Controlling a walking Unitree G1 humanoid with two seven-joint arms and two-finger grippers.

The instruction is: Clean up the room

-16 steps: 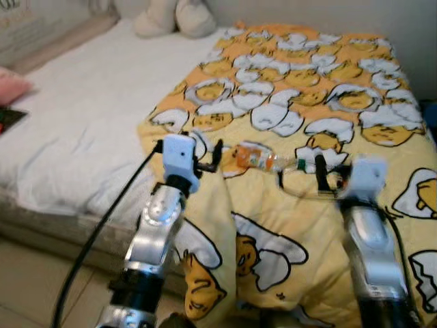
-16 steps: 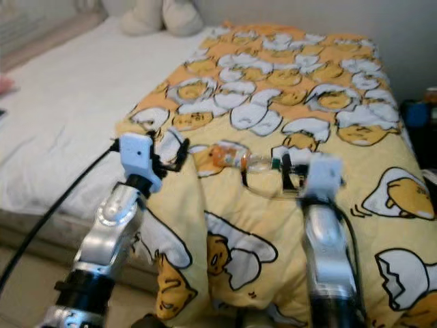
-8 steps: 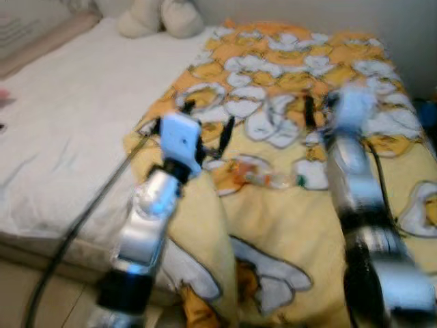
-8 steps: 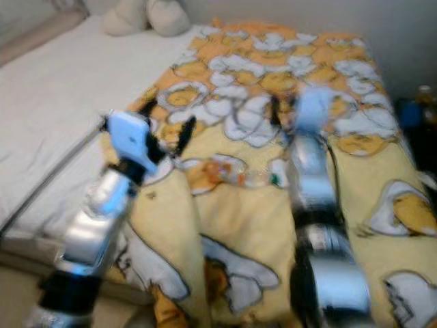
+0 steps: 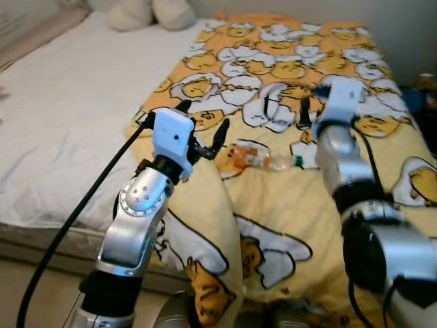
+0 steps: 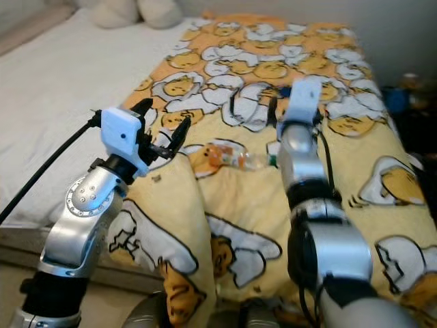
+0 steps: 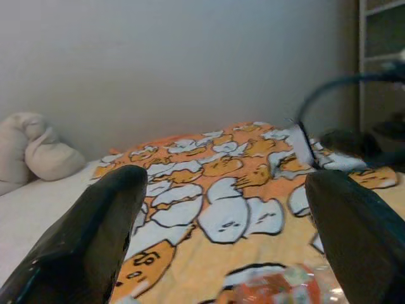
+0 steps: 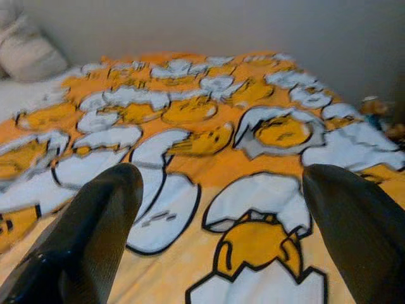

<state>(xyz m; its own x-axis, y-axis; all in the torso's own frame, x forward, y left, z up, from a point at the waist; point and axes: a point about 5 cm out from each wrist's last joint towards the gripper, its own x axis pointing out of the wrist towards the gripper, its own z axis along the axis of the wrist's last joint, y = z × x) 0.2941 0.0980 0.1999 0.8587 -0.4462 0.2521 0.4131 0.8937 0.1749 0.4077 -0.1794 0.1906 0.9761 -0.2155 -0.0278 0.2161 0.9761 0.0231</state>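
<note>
A clear plastic bottle with an orange label and a green cap lies on its side on the yellow egg-pattern blanket. My left gripper hovers open just left of the bottle's orange end, which shows low between its fingers in the left wrist view as the bottle. My right gripper is open above the blanket, a little beyond the bottle's cap end. Its fingers point up the bed with nothing between them.
The bed's white sheet spreads to the left, with cream plush pillows at its head. The mattress's front edge drops to the floor. Dark objects stand beside the bed at the right. A black cable trails from my left arm.
The left arm has lifted and the right has reached farther up the bed. The right gripper went from beside the bottle's cap end to beyond it. The bottle lies where it was; the camera shifted.
</note>
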